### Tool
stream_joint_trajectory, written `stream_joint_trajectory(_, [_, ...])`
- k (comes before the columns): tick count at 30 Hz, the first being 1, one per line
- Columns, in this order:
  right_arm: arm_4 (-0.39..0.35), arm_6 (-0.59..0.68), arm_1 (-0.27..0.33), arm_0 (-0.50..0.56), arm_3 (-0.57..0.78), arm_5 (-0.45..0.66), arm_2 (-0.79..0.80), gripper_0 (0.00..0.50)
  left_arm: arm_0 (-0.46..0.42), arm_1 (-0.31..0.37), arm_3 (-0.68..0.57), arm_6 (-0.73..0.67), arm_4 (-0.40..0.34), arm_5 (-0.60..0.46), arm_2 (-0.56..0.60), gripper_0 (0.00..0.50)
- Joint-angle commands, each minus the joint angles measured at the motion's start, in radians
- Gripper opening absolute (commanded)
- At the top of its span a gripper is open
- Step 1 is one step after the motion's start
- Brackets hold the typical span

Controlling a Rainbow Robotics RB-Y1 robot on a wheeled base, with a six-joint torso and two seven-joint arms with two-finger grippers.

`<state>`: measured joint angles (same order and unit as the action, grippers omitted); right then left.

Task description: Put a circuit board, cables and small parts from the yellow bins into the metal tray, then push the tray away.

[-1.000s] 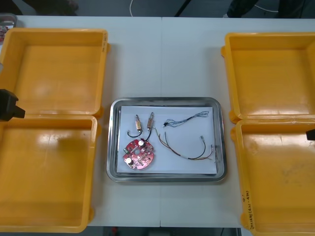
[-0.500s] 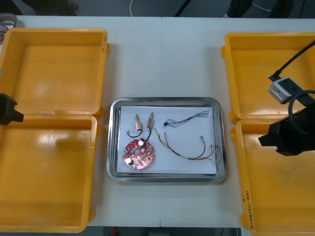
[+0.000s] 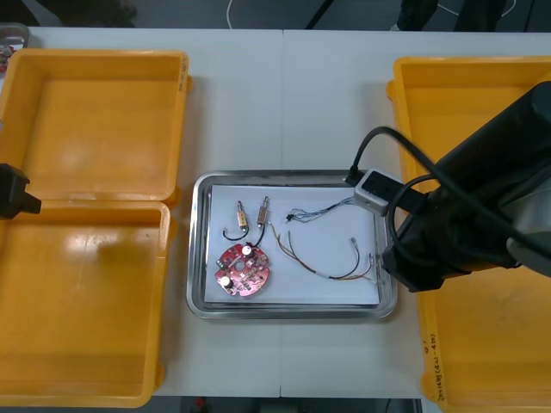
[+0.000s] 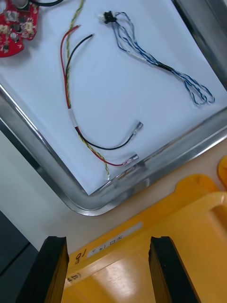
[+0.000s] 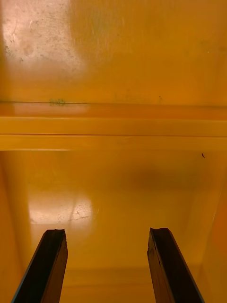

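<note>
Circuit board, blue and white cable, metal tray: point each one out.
circuit board (image 3: 243,271), front view, middle of the red disc
blue and white cable (image 4: 163,66), right wrist view, midway along its twisted run
metal tray (image 3: 288,176), front view, its far rim

Left gripper (image 5: 106,232): two black fingers (image 5: 49,265) standing well apart, bin floor showing in the gap. Hangs over an orange-looking bin (image 5: 113,189), a patch of glare on its floor near one finger. Beyond the fingertips, two rims (image 5: 113,128) run side by side, with a second bin (image 5: 113,47) past them. Tiny dark speck (image 5: 203,155) just beside the rims.
</note>
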<state>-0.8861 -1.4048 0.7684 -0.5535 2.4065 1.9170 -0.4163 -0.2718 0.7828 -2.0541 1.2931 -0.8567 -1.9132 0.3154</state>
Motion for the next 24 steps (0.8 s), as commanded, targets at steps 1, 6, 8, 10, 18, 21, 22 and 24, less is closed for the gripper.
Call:
stream_joint_trajectory(1, [0.068, -0.051, -0.054, -0.095, 0.030, 0.003, -0.139, 0.500, 0.013, 0.044, -0.031, 0.063, -0.005, -0.007, 0.028, 0.500])
stream_joint_trajectory(6, [0.111, -0.076, -0.098, -0.143, 0.000, 0.003, -0.249, 0.500, 0.013, 0.044, -0.031, 0.063, -0.005, -0.007, 0.028, 0.500])
stream_joint_trajectory(8, [0.118, -0.086, -0.113, -0.154, -0.018, 0.003, -0.279, 0.500, 0.013, 0.044, -0.031, 0.063, -0.005, -0.007, 0.028, 0.500])
stream_joint_trajectory(10, [0.122, -0.100, -0.133, -0.164, -0.043, -0.024, -0.312, 0.500, 0.013, 0.044, -0.031, 0.063, -0.005, -0.007, 0.028, 0.500])
stream_joint_trajectory(18, [0.202, -0.240, -0.192, -0.177, -0.132, -0.096, -0.384, 0.500, 0.013, 0.044, -0.031, 0.063, -0.005, -0.007, 0.028, 0.500])
stream_joint_trajectory(21, [0.211, -0.292, -0.215, -0.178, -0.162, -0.113, -0.401, 0.500, 0.013, 0.044, -0.031, 0.063, -0.005, -0.007, 0.028, 0.500])
stream_joint_trajectory(22, [0.214, -0.307, -0.224, -0.178, -0.175, -0.119, -0.407, 0.500, 0.013, 0.044, -0.031, 0.063, -0.005, -0.007, 0.028, 0.500])
stream_joint_trajectory(24, [0.222, -0.329, -0.239, -0.178, -0.187, -0.125, -0.420, 0.500, 0.013, 0.044, -0.031, 0.063, -0.005, -0.007, 0.028, 0.500])
